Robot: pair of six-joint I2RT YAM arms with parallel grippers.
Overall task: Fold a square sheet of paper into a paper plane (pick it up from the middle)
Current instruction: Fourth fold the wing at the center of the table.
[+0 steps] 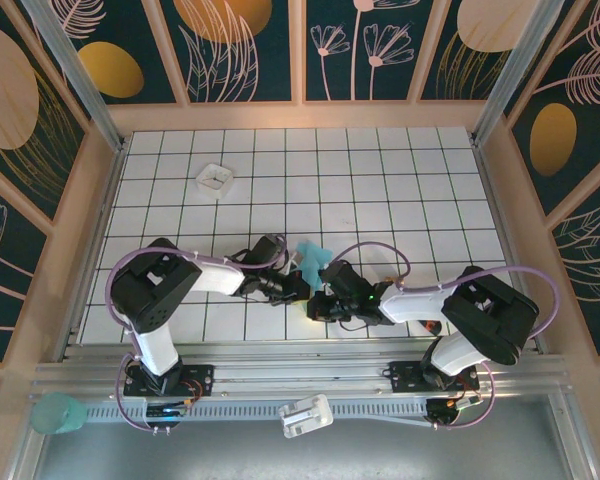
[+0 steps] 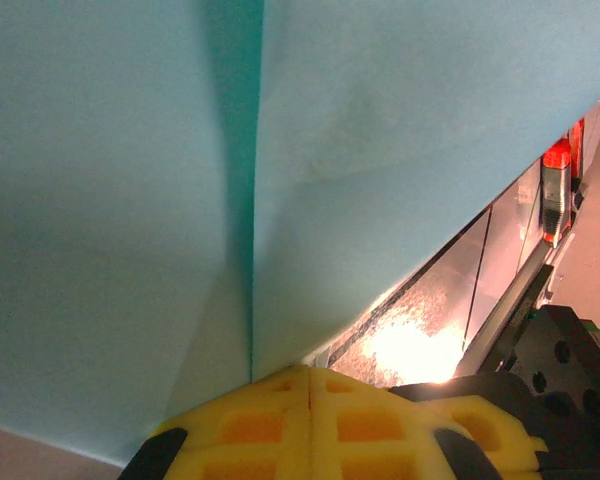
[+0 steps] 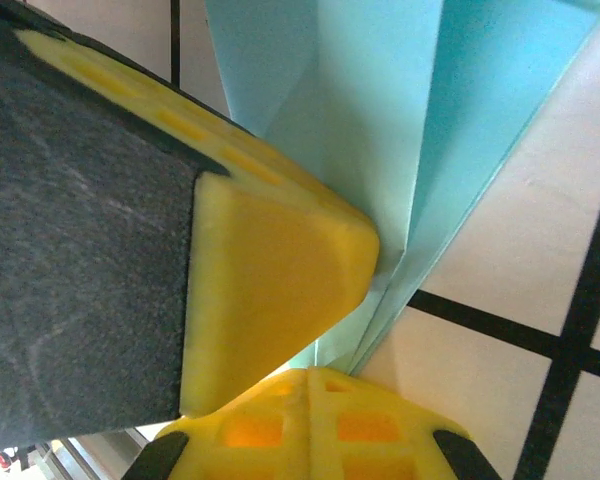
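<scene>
Turquoise-blue folded paper sheet (image 1: 312,258): is standing up over the white gridded table (image 1: 400,190), front centre. Left gripper (image 2: 310,390) and right gripper (image 3: 310,388) are both pinching it, fingers pressing together, crowding each other. Small white square tray (image 1: 203,180) is sitting well behind; a red-and-black pen-like tool (image 2: 557,195) is lying nearby.

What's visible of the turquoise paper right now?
The turquoise paper is thin, matte and part-folded, with layered flaps and sharp creases. One long crease runs straight into the left claw. The paper stands roughly upright, apparently lifted, over the gridded table near its front middle, between the arms. Both claws are shut on it. The right claw pinches its lower folded edge, and the left claw's pad presses its side.
</scene>
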